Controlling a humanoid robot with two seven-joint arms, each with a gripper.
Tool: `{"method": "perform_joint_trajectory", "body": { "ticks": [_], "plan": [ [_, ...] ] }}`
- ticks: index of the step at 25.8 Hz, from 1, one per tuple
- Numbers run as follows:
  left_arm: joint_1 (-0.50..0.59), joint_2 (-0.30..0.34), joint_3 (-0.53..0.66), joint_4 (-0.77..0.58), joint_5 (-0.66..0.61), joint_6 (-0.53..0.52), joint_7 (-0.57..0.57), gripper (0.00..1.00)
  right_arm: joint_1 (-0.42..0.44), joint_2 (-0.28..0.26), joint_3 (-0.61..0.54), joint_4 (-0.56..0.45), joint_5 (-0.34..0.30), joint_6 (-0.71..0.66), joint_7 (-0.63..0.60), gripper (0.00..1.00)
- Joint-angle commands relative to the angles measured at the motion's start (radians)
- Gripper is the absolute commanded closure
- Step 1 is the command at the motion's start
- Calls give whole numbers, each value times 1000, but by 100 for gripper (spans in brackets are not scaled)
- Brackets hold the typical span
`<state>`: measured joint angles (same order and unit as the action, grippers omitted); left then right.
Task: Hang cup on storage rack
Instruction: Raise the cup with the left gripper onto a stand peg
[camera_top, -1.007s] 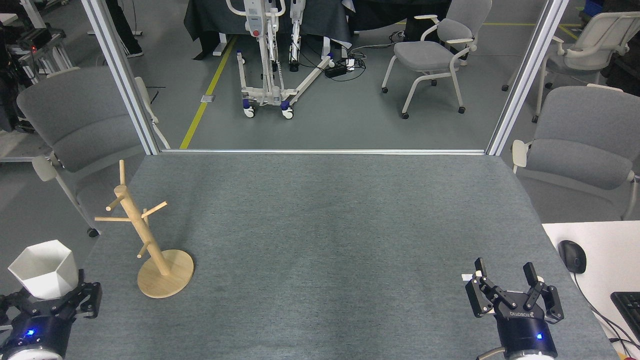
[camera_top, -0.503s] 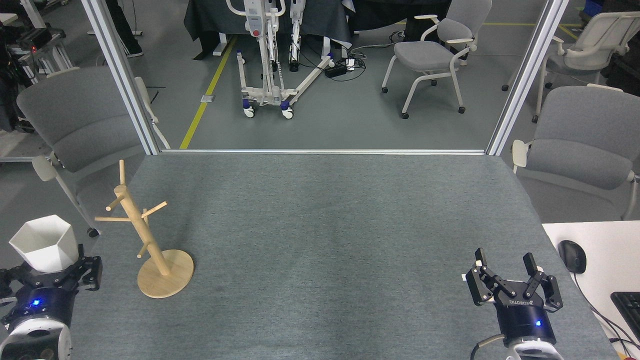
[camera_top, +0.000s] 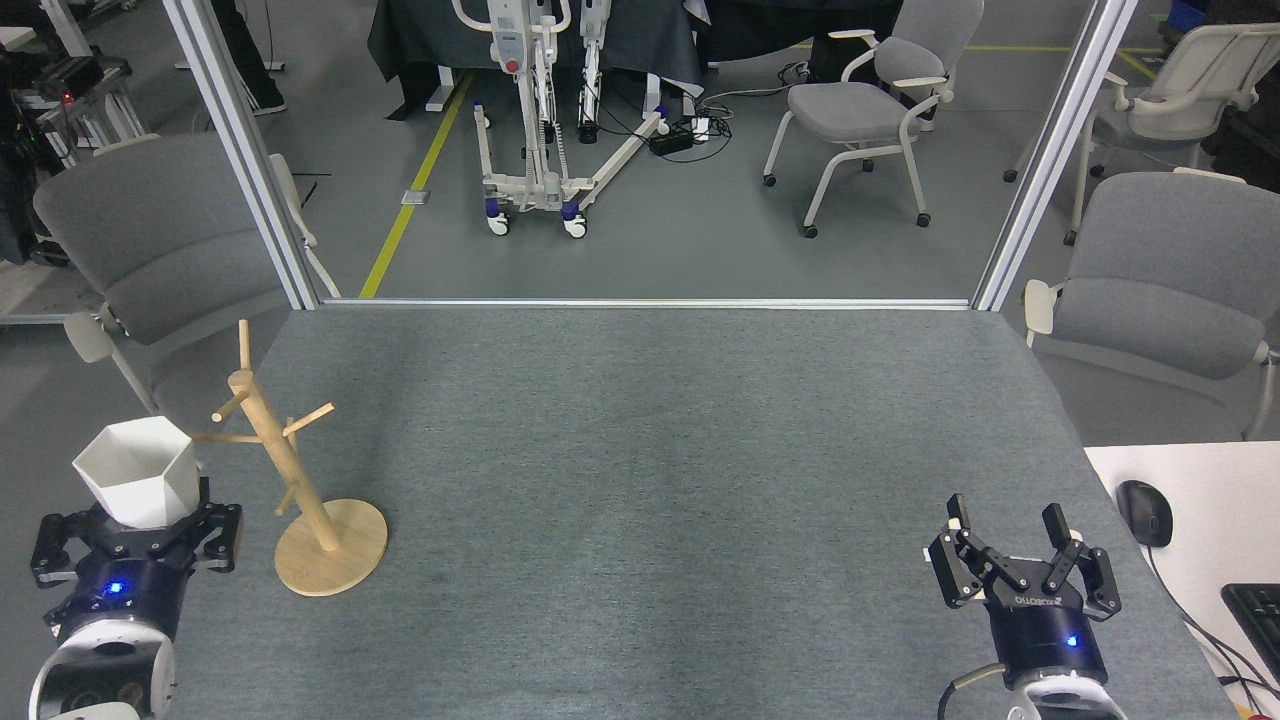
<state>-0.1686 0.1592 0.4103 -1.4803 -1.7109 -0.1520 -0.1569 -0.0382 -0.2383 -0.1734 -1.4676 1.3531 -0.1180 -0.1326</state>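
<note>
- The table (camera_top: 640, 480) fills most of the head view, covered in a grey-green felt-like mat that runs from the metal frame at the back down to the near edge.
- Grey office chairs stand on the floor around it: one behind the table's far left corner (camera_top: 150, 240), one to the right (camera_top: 1170, 280), and another further back (camera_top: 860, 100).
- A white wheeled lift frame (camera_top: 540, 120) stands on the floor beyond the table, next to a yellow floor line.
- The storage rack (camera_top: 290, 480) stands upright on the left part of the table, its round base disc flat on the mat, its post leaning slightly left in this view, with thin pegs pointing out to both sides.
- The left gripper (camera_top: 135, 525) is at the lower left, over the table's left edge, its fingers pinching the cup from the near side.
- The right gripper (camera_top: 1015, 550) hovers at the lower right with its fingers spread apart and nothing between them, well away from the rack.
- The cup (camera_top: 138, 483) sits upright in the left gripper with its hexagonal mouth up, just left of the rack; its right edge overlaps the tip of the rack's long left peg in this view, and I cannot tell if they touch.
- A black mouse (camera_top: 1143, 512) lies on a white desk at the right edge.
</note>
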Motion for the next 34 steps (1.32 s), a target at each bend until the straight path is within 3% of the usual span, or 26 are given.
{"method": "perform_joint_trajectory", "body": {
  "ticks": [1,23,24,25,27,28,29,34],
  "plan": [
    [-5,-3,-13,2,-16,2,0,100,-3,8,0,3,0,0,1,1],
    [3,6,-122,-8,-52,-35,0,100,-22,11,5,18,4,4,34,1],
    [3,5,-123,-6,-52,-35,0,96,-22,16,5,18,4,4,34,1],
    [1,3,-123,-3,-52,-35,0,79,-22,19,5,18,6,4,36,1],
    [-3,0,-123,5,-52,-26,2,30,-22,22,5,18,8,4,34,1],
    [-5,-4,-123,5,-52,-23,3,11,-22,25,5,18,12,4,34,1],
    [-5,-7,-123,5,-52,-20,7,4,-22,28,5,18,17,4,34,1],
    [-5,-9,-122,14,-44,-17,17,2,-25,37,3,23,34,4,34,1]
  ]
}}
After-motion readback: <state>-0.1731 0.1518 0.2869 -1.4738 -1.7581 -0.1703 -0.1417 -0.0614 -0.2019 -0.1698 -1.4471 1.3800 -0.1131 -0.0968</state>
